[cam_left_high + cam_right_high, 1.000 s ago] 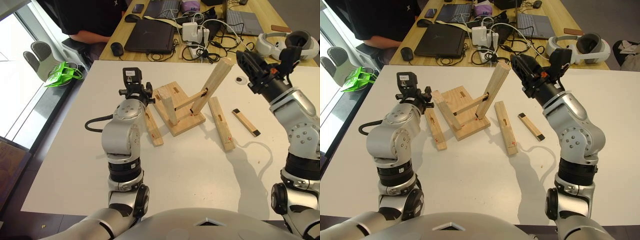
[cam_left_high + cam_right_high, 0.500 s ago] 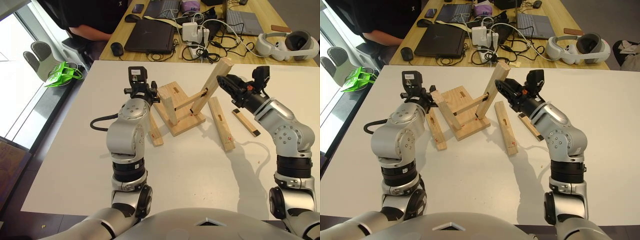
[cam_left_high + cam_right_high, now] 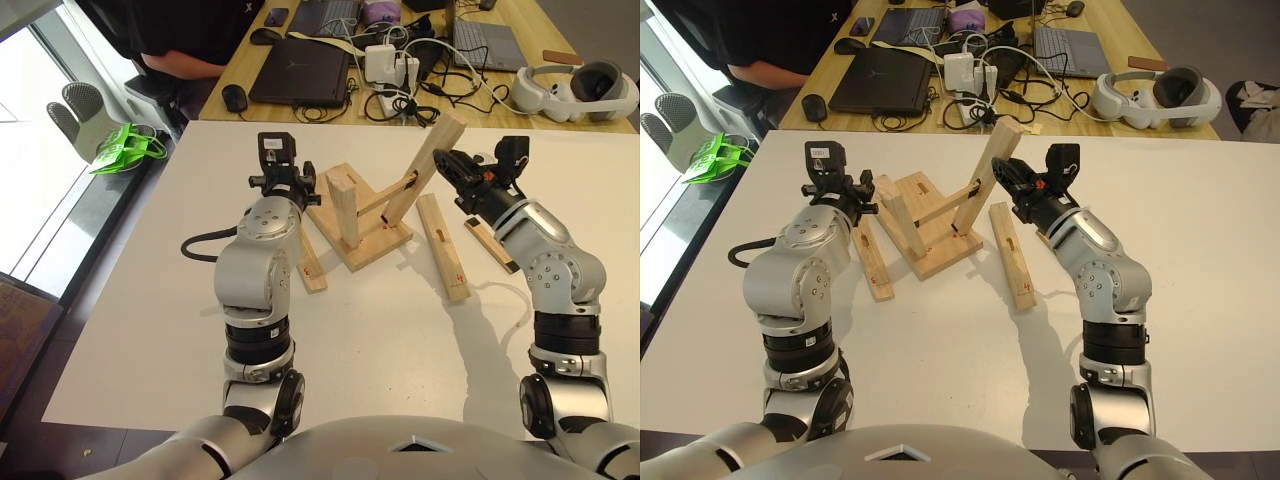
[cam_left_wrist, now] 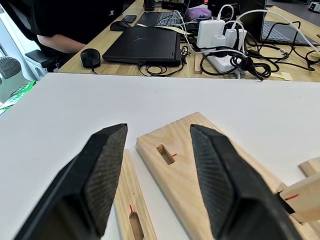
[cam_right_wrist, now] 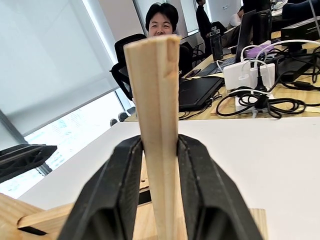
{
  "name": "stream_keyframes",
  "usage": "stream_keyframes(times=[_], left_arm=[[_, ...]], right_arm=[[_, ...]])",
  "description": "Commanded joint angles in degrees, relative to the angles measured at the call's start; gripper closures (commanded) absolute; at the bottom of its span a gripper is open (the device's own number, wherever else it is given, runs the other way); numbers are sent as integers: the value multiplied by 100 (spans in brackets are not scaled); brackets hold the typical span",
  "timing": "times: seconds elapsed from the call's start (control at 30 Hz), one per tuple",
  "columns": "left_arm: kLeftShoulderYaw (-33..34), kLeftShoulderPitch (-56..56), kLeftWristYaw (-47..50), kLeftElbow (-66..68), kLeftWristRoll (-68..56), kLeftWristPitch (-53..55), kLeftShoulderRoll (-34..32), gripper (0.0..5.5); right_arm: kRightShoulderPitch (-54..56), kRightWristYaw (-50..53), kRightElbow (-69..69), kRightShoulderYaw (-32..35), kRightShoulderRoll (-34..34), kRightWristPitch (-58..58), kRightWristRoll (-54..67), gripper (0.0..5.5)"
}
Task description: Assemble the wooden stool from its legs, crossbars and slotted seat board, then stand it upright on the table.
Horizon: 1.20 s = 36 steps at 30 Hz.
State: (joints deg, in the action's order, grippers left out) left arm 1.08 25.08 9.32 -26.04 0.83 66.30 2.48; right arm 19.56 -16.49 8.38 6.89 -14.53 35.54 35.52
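Both eye views look down from the head over the bench (image 3: 130, 330), sharing one scene. Wrist views sit close behind the left pincer (image 4: 159, 150) and right pincer (image 5: 157, 150), facing past their tips.

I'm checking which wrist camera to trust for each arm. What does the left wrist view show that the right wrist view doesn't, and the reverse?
Left wrist view's own: both fingers of the left gripper, open, with the seat board and its slot seen between the fingers, and a loose leg lying flat beside the board.
Right wrist view's own: the right gripper shut on the leaning leg.
Shared: the seat board, the white table, and the closed laptop and white chargers on the desk behind.
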Motion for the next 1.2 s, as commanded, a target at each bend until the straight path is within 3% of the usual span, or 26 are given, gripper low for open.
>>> stream_keyframes(times=[0.03, 0.4, 0.43, 0.63, 0.77, 0.9, 1.03, 1.2], left_arm=[[142, -53, 0, -66, 104, -11, -123, 318], [314, -178, -152, -223, 172, 62, -417, 318], [322, -213, -171, -255, 177, 76, -445, 318], [352, -424, -232, -486, 193, 175, -542, 318], [469, -796, -157, -1028, 242, 341, -375, 318], [743, -1028, 29, -1551, 218, 660, 142, 318], [820, -1130, 152, -1664, 236, 833, 443, 318], [1087, -1109, 218, -1540, 225, 830, 380, 318]], right_arm=[[-754, 559, 1057, -59, -35, 171, -375, 455], [-1571, 1128, 2666, -435, 433, 544, -232, 455], [-1599, 1165, 2723, -434, 470, 527, -237, 417], [-1568, 1007, 2989, -247, 572, 498, 139, 310], [-1158, 472, 2995, 532, 111, 885, 1923, 304], [-186, 1601, 2139, 1687, 38, 533, 3859, 304], [82, 2672, 1255, 2061, -1, -36, 3140, 304], [-925, 2908, 1063, 971, 25, 20, 1333, 304]])
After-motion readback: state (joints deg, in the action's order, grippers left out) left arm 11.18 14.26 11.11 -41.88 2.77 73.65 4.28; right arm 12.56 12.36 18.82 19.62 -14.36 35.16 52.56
